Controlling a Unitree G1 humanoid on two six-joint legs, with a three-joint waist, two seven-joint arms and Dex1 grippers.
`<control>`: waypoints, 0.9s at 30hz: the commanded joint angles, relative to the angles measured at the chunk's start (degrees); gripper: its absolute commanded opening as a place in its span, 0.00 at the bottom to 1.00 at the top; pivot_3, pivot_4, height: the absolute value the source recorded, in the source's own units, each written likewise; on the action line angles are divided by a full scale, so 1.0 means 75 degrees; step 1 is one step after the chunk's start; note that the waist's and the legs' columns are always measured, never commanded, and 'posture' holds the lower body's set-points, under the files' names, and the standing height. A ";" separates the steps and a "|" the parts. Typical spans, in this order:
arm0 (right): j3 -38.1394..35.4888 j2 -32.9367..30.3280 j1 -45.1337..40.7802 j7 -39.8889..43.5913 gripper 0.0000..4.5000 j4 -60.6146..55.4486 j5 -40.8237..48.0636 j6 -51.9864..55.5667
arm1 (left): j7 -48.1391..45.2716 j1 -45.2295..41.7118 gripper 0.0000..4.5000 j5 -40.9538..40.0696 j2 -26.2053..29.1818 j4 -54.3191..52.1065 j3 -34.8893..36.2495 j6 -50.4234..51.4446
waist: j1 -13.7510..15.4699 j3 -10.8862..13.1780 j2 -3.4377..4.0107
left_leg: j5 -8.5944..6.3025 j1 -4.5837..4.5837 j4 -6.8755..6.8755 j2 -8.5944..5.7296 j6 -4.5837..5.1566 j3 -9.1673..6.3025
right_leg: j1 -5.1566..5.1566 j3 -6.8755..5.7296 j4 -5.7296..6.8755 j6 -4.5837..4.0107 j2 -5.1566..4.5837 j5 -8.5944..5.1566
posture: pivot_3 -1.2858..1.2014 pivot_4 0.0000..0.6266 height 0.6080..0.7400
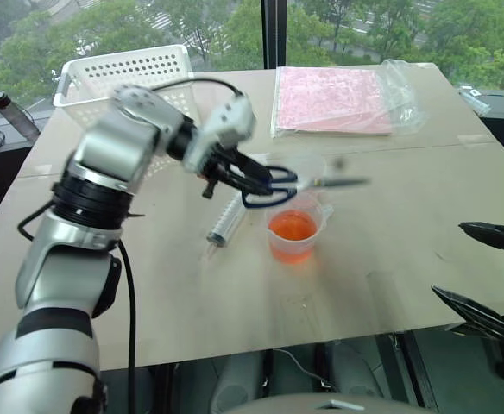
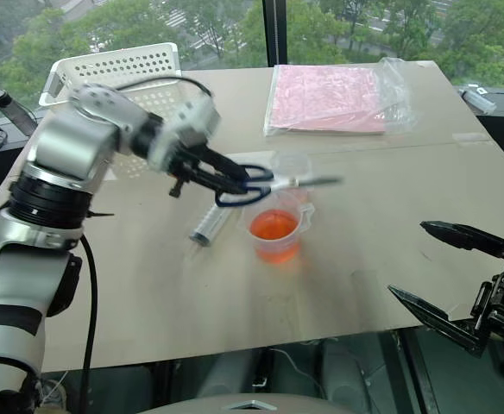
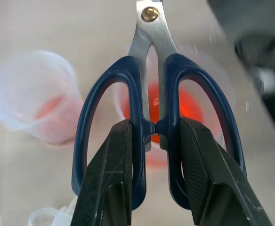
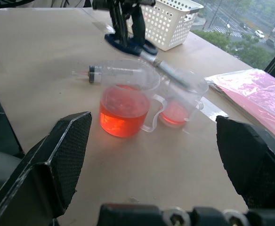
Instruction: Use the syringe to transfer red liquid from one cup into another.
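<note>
Right wrist view: clear graduated syringe (image 4: 116,71), dark seal.

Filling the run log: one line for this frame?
left gripper: shut on scissors, above larger cup | right gripper: open | syringe: on table

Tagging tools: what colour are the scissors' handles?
Dark blue, clearest in the left wrist view: scissors.
</note>
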 commanded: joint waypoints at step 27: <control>0.1671 -0.0597 -0.1552 0.0352 1.00 0.0986 -0.0407 -0.0006 | 0.4535 0.4414 0.83 -0.0011 0.1548 -0.0262 0.3637 0.1135 | 0.0239 0.0016 -0.0042 | -0.0001 -0.0009 -0.0005 -0.0001 -0.0007 -0.0013 | -0.0004 -0.0007 -0.0003 -0.0005 -0.0045 0.0003 | 0.52 0.24 1.00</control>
